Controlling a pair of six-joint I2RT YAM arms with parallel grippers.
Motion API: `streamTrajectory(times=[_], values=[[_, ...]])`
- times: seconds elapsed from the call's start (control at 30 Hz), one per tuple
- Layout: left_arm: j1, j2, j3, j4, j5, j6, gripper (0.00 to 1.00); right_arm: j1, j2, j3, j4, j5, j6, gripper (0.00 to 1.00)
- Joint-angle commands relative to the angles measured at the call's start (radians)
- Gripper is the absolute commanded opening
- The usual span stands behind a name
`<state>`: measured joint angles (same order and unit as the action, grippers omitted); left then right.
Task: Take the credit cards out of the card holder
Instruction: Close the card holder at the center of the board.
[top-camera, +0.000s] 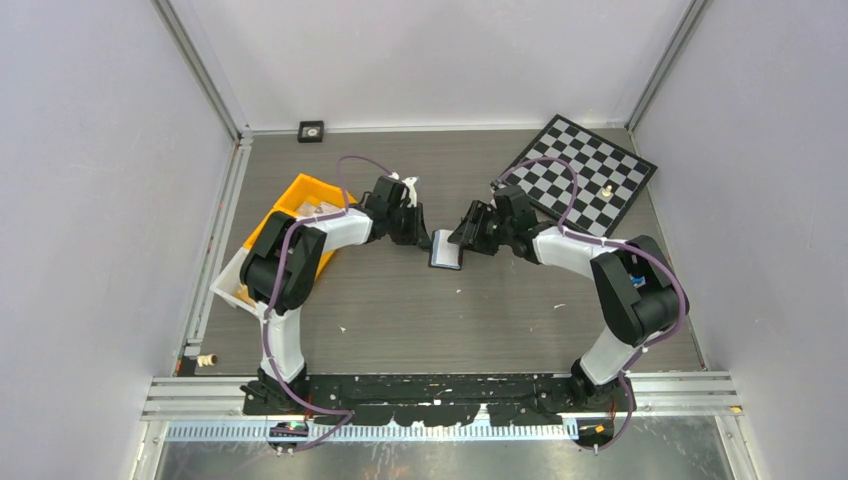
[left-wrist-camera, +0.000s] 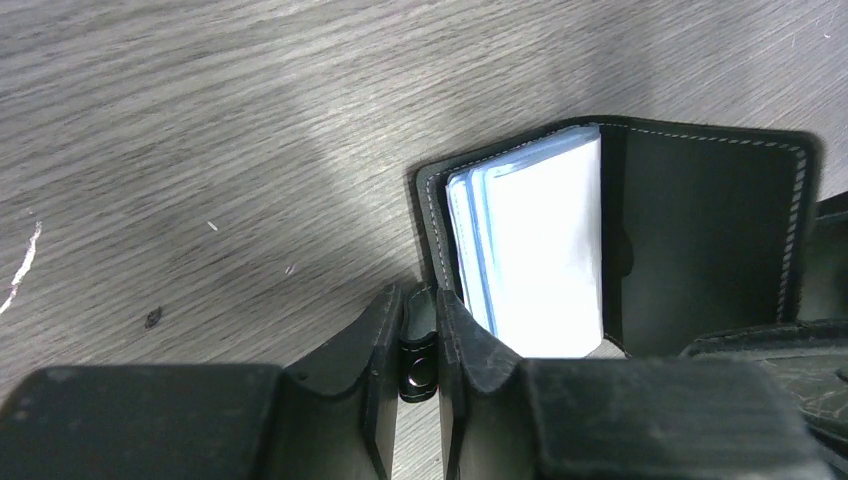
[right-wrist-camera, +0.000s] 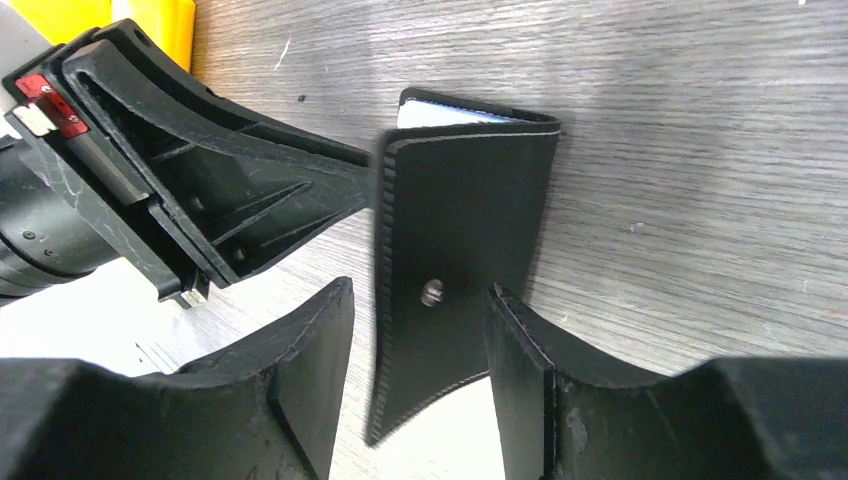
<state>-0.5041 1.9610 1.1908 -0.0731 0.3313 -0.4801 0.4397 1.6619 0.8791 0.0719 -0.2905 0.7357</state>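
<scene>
The black card holder (top-camera: 446, 251) stands open on the wood-grain table between my two grippers. In the left wrist view its pale grey-blue credit cards (left-wrist-camera: 535, 250) sit in a stack between the two black flaps (left-wrist-camera: 700, 230). My left gripper (left-wrist-camera: 420, 297) is shut on the holder's small snap strap (left-wrist-camera: 420, 350). In the right wrist view my right gripper (right-wrist-camera: 420, 288) is open, its fingers on either side of the holder's outer flap (right-wrist-camera: 470, 220) with gaps showing. A sliver of the cards (right-wrist-camera: 440, 113) peeks above that flap. The left gripper (right-wrist-camera: 355, 168) meets the holder's left edge there.
An orange bin (top-camera: 290, 215) sits behind my left arm, over a white tray (top-camera: 232, 285). A chessboard (top-camera: 585, 175) with a small pale piece (top-camera: 606, 189) lies at the back right. A small black square (top-camera: 311, 130) rests by the back wall.
</scene>
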Motion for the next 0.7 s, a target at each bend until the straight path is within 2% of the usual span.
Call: streamTrajectory(times=[0.0, 0.33, 0.67], values=[[-0.004, -0.044, -0.009, -0.013, -0.008, 0.021, 0.20, 0.006, -0.026, 0.014, 0.006, 0.016, -0.022, 0.57], [-0.004, -0.047, -0.016, 0.009, 0.031, 0.010, 0.21, 0.023, 0.048, 0.049, 0.017, -0.052, -0.022, 0.60], [-0.004, -0.055, -0.028, 0.039, 0.069, -0.003, 0.21, 0.038, 0.088, 0.084, -0.009, -0.072, -0.032, 0.71]])
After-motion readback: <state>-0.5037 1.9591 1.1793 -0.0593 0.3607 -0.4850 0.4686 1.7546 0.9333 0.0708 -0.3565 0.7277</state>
